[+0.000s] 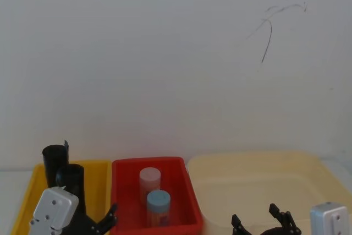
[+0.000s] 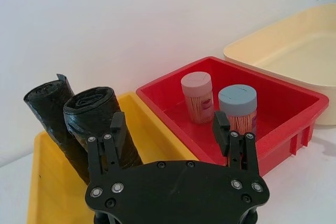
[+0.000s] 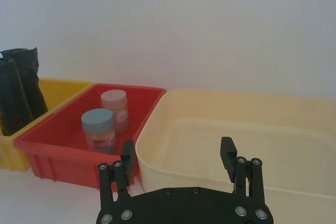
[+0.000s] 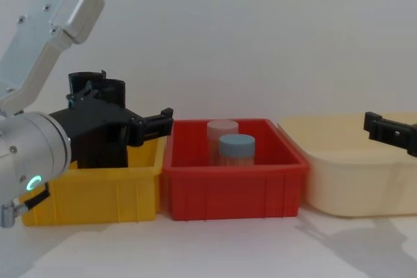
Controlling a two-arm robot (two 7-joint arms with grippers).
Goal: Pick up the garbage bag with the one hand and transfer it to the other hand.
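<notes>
The garbage bag (image 2: 92, 109) is a thick black crinkly roll standing in the yellow bin (image 2: 42, 182), next to a slimmer, taller black roll (image 2: 48, 103). It also shows in the head view as the nearer roll, the garbage bag (image 1: 71, 176). My left gripper (image 2: 168, 124) hangs open just in front of the rolls, one finger before the thick roll and nothing between its fingers. From the chest view the left gripper (image 4: 124, 114) covers much of the rolls. My right gripper (image 3: 177, 148) is open and empty, low at the near edge of the cream bin (image 3: 236, 114).
A red bin (image 4: 231, 177) sits between the yellow and cream bins. In it stand a pink-lidded jar (image 2: 197, 96) and a blue-lidded jar (image 2: 237, 106). A white wall rises close behind the bins. White tabletop lies in front of them.
</notes>
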